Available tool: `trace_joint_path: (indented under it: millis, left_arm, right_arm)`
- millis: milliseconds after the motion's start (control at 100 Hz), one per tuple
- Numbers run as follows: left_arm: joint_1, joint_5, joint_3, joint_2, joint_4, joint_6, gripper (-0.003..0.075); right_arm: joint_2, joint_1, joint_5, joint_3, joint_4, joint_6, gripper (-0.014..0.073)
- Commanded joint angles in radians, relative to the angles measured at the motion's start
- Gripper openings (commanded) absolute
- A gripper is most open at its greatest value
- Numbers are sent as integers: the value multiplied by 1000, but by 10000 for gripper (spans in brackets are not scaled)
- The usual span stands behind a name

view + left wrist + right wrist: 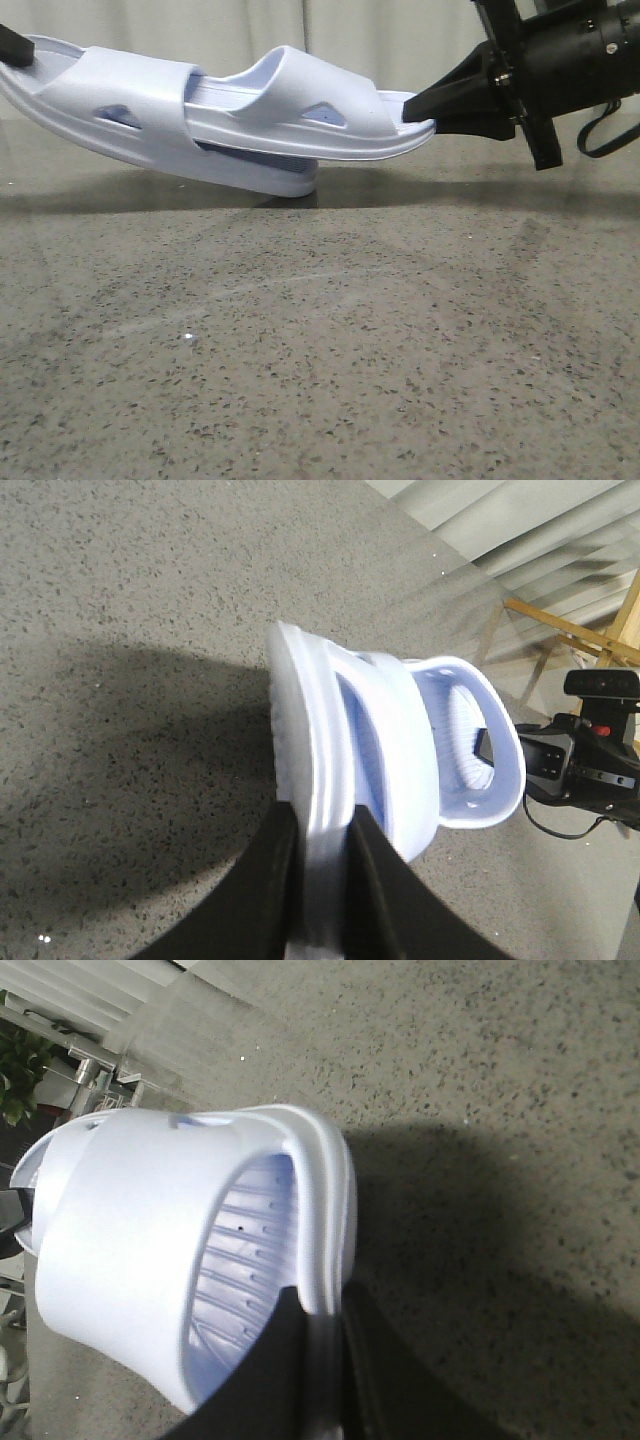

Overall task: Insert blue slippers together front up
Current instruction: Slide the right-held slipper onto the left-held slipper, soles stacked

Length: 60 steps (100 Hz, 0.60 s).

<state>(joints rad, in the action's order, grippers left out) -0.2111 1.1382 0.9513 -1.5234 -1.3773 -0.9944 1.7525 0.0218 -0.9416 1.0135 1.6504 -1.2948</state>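
Above the speckled grey stone counter (320,360), each arm's fingers clamp a toe rim so one pale lavender-blue foam slipper (110,115) receives the other (310,120) under its strap.

Pale blue slippers (250,120) nested, airborne

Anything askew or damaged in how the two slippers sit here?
No damage shows. The left slipper hangs tilted, held off the table by the left gripper, and the right slipper, pinched by the right gripper, is pushed partway under its strap.
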Motion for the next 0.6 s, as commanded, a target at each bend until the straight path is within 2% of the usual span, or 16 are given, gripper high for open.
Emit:
trace_joint_path:
  millis: [0,160,360,590]
  left_arm:
    - [35,129,24,34,-98,-10,15]
    - [44,129,24,26,-99,-12,15]
    - [42,129,26,23,-99,-12,15]
    - [11,129,78,23,-70,2,15]
  right_arm:
    - [-25,44,-116,52,34,-32,-106]
    - [0,86,-106,85,33,-32,-106]
    - [0,60,-108,86,30,-32,-97]
    - [-5,-52,-235,86,17,-1,64]
